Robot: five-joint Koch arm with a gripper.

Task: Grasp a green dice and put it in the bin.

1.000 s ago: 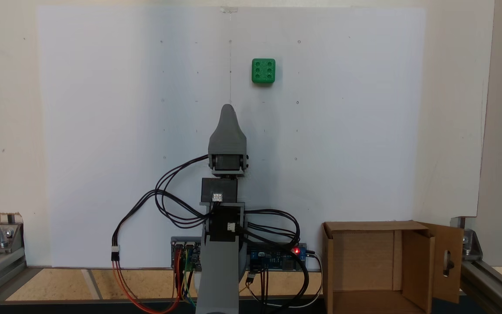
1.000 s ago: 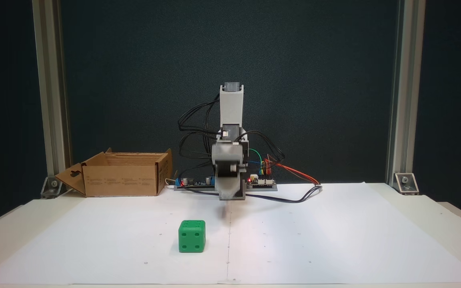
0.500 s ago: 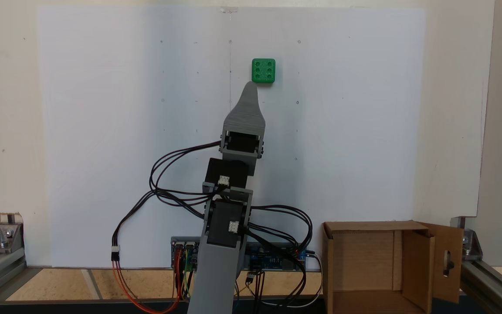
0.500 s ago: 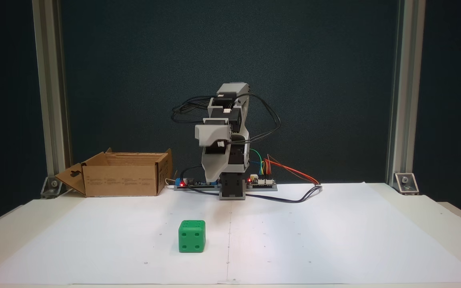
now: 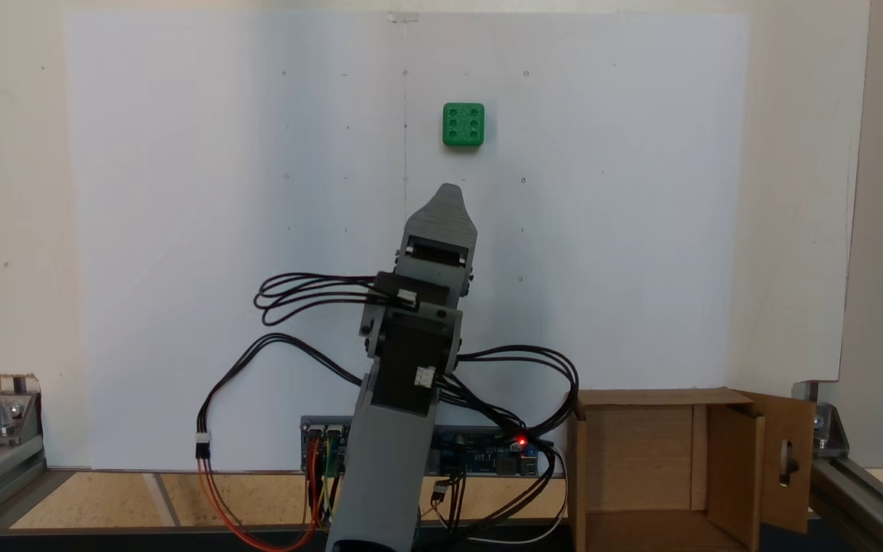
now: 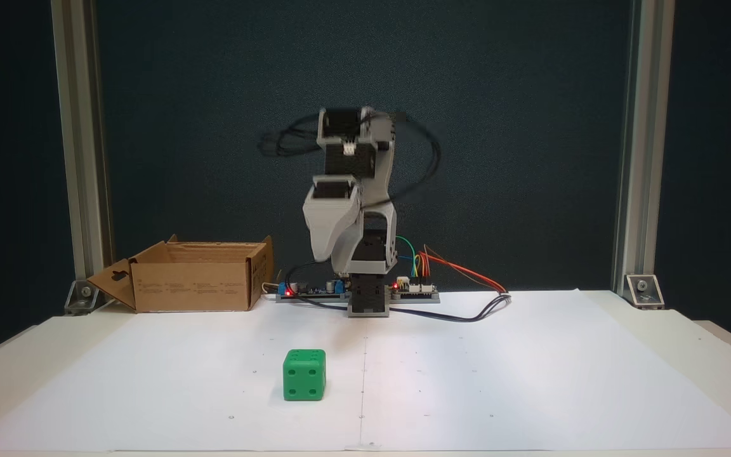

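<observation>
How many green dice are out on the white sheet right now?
1. The green dice lies alone on the white sheet, six pips up, ahead of the raised pincer. In a fixed view it sits left of the sheet's centre line. The bin looks empty as far as visible.

1. Green dice (image 5: 464,124): small bright green cube with rounded corners and recessed round pips. Six-pip face up in a fixed view; four-pip face toward the camera in a fixed view (image 6: 304,375).
2. Sits flat and square on the white paper sheet (image 5: 181,230), untouched, nothing around it.
3. Bin (image 5: 641,460): brown corrugated cardboard box, open top, flaps folded outward, inside looks empty.
4. One side flap has a slot cut-out, seen in both fixed views (image 6: 115,279).
5. Bin stands upright at the sheet's edge, beside the arm base, well apart from the dice.
</observation>
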